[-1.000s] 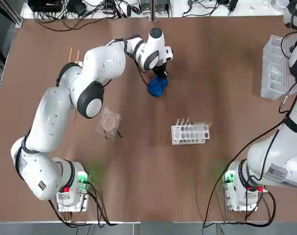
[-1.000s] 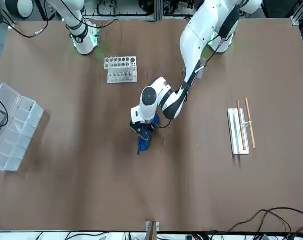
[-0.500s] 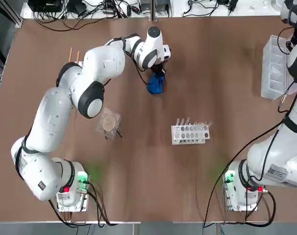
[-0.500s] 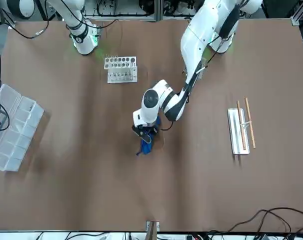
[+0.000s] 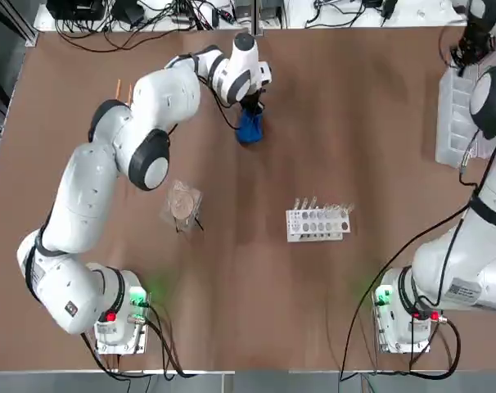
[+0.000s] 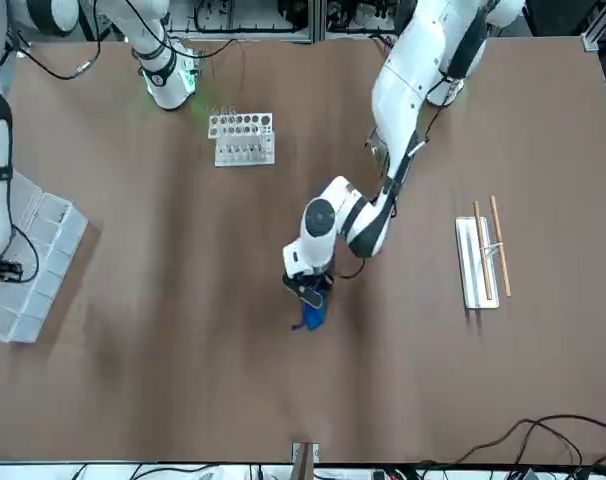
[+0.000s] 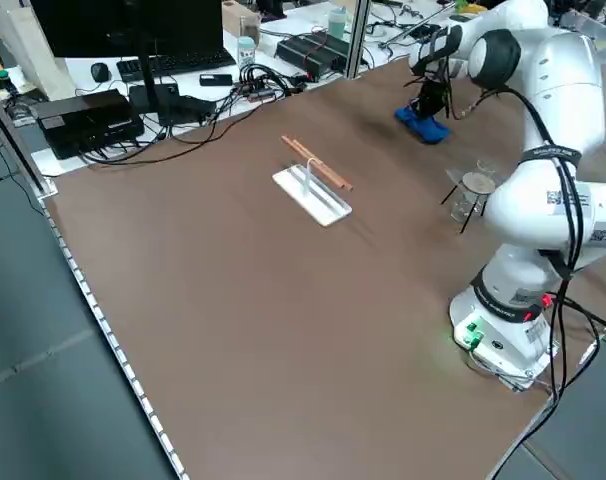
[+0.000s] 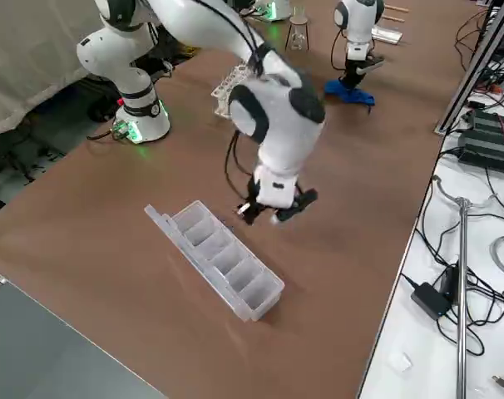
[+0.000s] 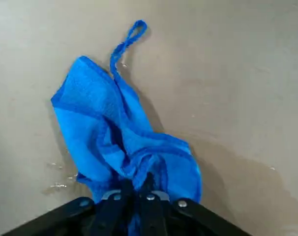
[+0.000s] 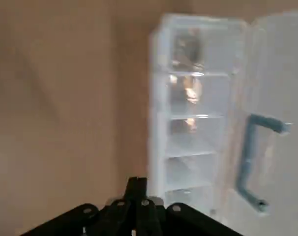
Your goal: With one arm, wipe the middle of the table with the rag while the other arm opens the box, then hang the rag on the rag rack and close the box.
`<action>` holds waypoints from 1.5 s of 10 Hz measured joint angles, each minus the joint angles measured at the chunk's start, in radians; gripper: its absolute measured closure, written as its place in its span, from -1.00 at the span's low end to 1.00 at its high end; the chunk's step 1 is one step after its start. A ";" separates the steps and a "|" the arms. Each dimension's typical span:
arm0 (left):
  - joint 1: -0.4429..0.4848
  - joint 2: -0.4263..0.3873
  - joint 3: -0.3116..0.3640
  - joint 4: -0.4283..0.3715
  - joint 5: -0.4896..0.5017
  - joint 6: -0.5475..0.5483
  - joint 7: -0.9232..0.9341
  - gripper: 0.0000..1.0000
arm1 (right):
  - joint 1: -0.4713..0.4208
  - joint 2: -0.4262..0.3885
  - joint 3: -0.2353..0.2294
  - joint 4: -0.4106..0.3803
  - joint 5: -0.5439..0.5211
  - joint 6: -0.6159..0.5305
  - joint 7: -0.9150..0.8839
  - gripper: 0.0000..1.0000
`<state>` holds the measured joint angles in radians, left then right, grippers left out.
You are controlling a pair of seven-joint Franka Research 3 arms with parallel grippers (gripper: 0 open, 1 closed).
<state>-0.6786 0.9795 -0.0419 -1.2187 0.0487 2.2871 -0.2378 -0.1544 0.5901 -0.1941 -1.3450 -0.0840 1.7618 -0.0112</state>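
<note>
The bright blue rag (image 5: 250,127) lies bunched on the brown table (image 5: 362,147), toward its far middle. My left gripper (image 5: 250,105) stands over the rag and is shut on its top fold. The left wrist view shows the rag (image 9: 114,132) spread out from the pinched fingers (image 9: 139,194), its loop lying free. The translucent box (image 5: 459,115) sits at the right edge, its lid (image 10: 259,123) laid back and its compartments (image 10: 188,123) exposed. My right gripper (image 8: 274,209) hangs shut and holding nothing just beside the box (image 8: 219,258). The rag rack (image 6: 480,262) stands on the table's left side.
A white test-tube rack (image 5: 317,221) stands near the table's middle. A clear glass vessel on a tripod stands beside the left arm. Cables and electronics (image 5: 142,20) crowd the strip beyond the far edge.
My left gripper has dragged the rag toward the far edge and a little to the robot's left. The right arm has shifted beside the box.
</note>
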 joint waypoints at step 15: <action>0.149 -0.132 0.006 -0.195 -0.003 -0.143 -0.006 0.84 | 0.095 -0.352 0.119 -0.008 0.203 -0.115 -0.016 -1.00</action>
<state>-0.5291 0.8473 -0.0360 -1.4139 0.0455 2.1442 -0.2435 -0.0590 0.2381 -0.0751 -1.3534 0.1188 1.6468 -0.0268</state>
